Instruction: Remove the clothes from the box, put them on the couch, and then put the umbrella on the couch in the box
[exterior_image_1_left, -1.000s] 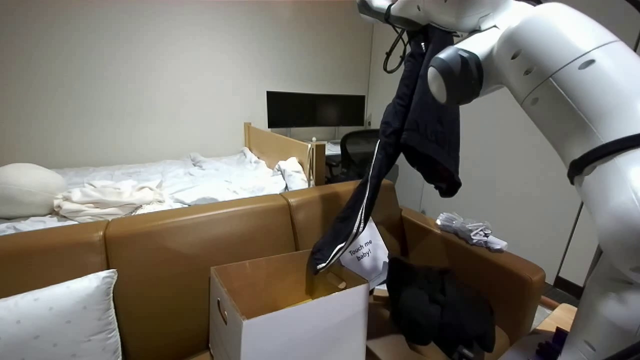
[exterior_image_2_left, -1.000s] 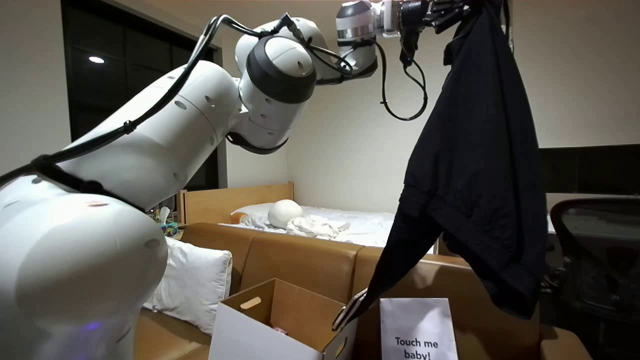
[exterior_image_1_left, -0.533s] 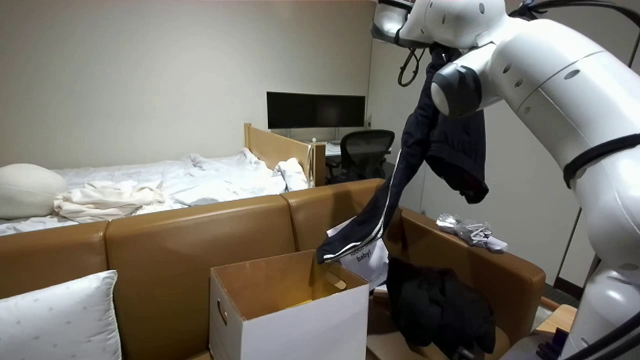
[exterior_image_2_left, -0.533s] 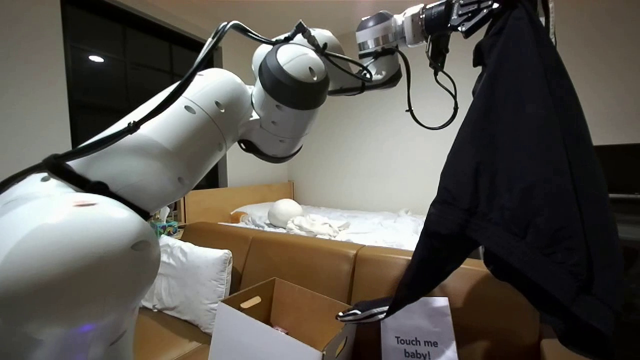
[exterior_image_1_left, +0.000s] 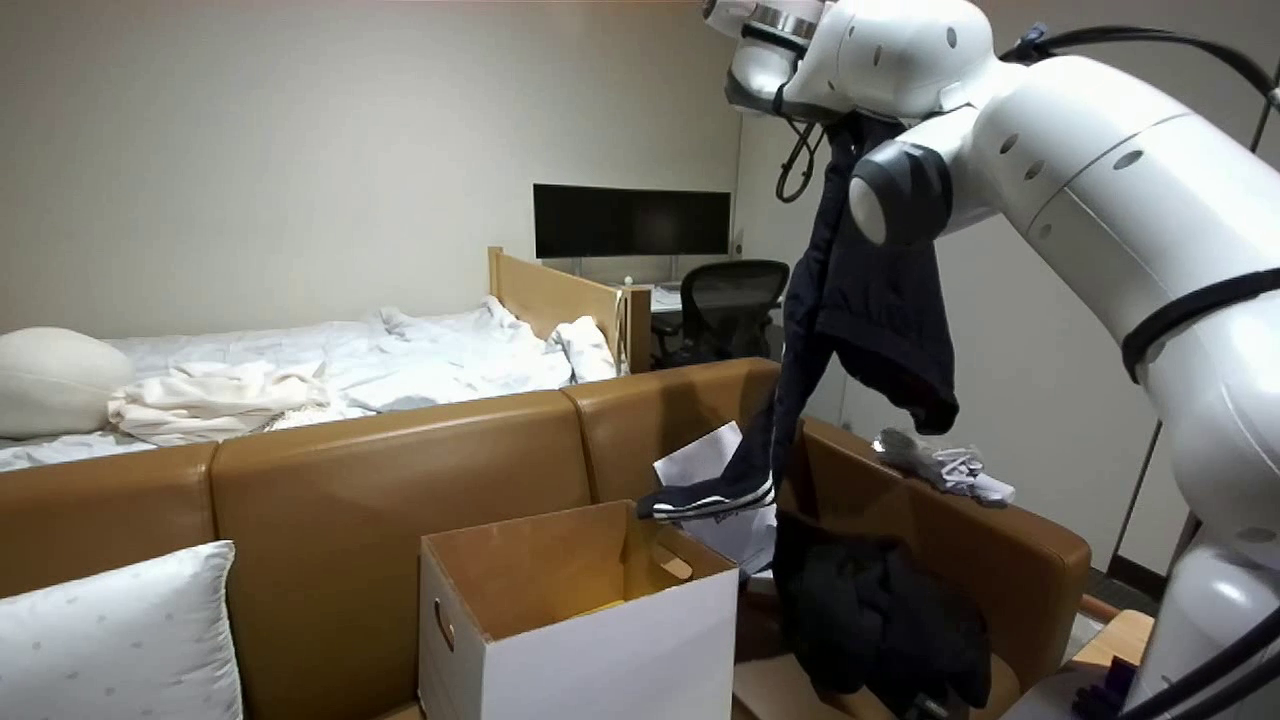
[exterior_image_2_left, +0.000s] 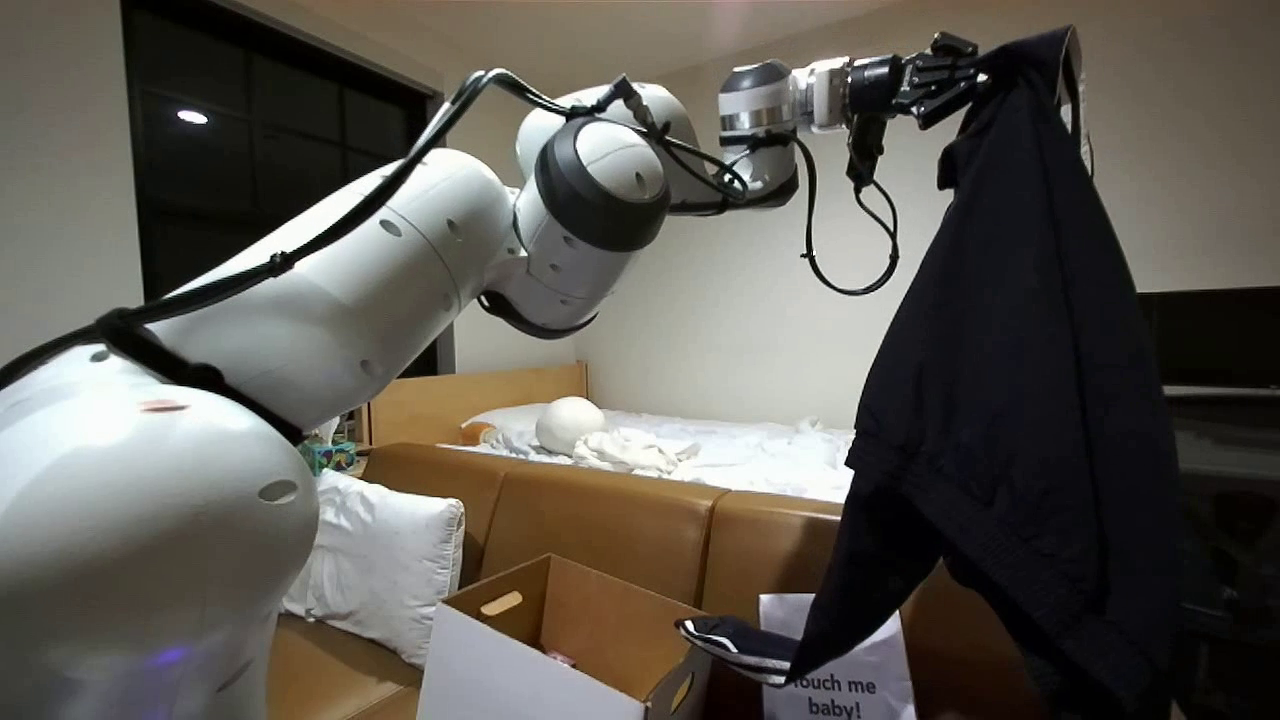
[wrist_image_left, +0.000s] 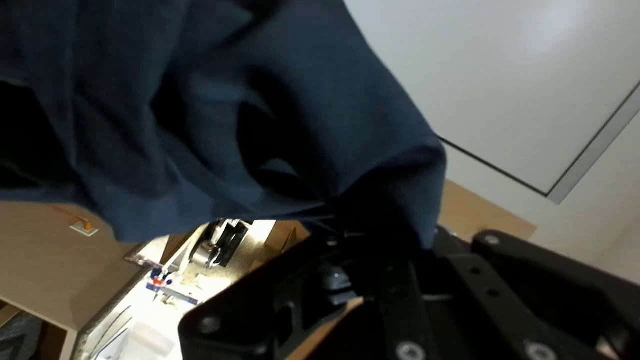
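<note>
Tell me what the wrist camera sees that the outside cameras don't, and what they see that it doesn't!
Only the wrist view shows a bright, messy surface with little red and blue bits, too blurry to name.

Only the exterior views show the bed, the dotted white pillow and the paper sign with "baby!" on it.

Both kinds show the dark garment: it is in every picture. The gripper pinching it shows in the wrist view and in an exterior view.
</note>
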